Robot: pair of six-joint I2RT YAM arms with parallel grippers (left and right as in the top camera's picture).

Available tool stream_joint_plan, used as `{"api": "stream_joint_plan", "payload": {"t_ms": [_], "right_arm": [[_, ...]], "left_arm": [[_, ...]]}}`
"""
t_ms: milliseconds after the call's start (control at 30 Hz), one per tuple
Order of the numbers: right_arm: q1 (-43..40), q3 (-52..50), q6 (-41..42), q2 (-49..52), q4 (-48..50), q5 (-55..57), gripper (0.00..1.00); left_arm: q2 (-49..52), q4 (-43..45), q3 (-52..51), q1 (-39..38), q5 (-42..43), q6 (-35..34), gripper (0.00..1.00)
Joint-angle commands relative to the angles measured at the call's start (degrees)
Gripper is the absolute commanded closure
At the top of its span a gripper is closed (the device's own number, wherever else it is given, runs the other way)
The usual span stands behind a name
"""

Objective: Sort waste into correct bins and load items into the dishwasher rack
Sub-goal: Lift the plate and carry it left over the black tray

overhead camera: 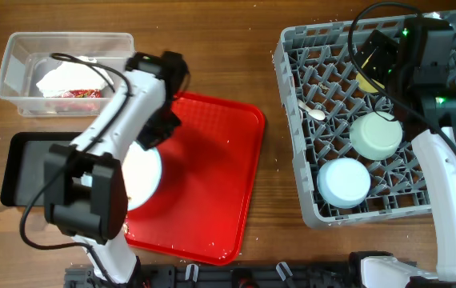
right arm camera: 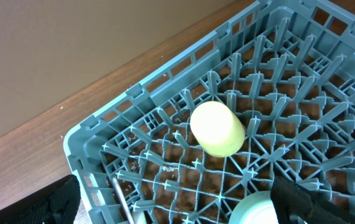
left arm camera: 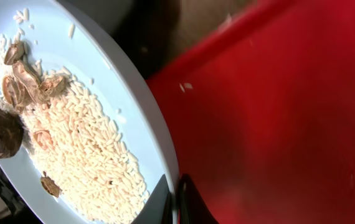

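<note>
My left gripper [left arm camera: 174,200] is shut on the rim of the pale blue plate [left arm camera: 112,74], which carries beige rice scraps [left arm camera: 84,149] with brown bits. In the overhead view the plate [overhead camera: 146,178] is at the left edge of the red tray, under my left gripper [overhead camera: 154,142]. My right gripper [right arm camera: 184,211] is open and empty above the grey dishwasher rack [overhead camera: 296,160]. The rack holds the yellow cup [right arm camera: 218,127], a mint-green bowl [overhead camera: 376,134], a pale blue bowl [overhead camera: 344,182] and a white spoon [overhead camera: 313,111].
The clear tub [overhead camera: 12,68] at the back left holds white napkins [overhead camera: 64,78] and red-and-white wrappers [overhead camera: 80,94]. The black tray [overhead camera: 22,168] lies left of the plate. The red serving tray [overhead camera: 212,176] sits in the middle.
</note>
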Motion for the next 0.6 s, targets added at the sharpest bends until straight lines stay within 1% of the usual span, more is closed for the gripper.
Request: {"api": "stream_joint_plan", "payload": {"t_ms": [0,167,400,567], "right_arm": [[-0.09,0.26,-0.48,0.59,-0.04,0.98,0.0],[-0.09,0.26,-0.48,0.59,-0.04,0.98,0.0],[-0.09,0.26,-0.46,0.59,-0.04,0.98,0.0],[-0.09,0.26,-0.48,0.59,-0.04,0.98,0.0]], "left_arm": [[0.5,0.0,3.19,4.02,-5.09,4.66,0.96],[0.5,3.45,6.56,7.87,-5.55,8.83,0.96],[0.5,10.38,7.19,14.47,-5.49,9.03,0.96],[0.5,14.56,7.19,19.32,-3.32,9.03,0.96]]}}
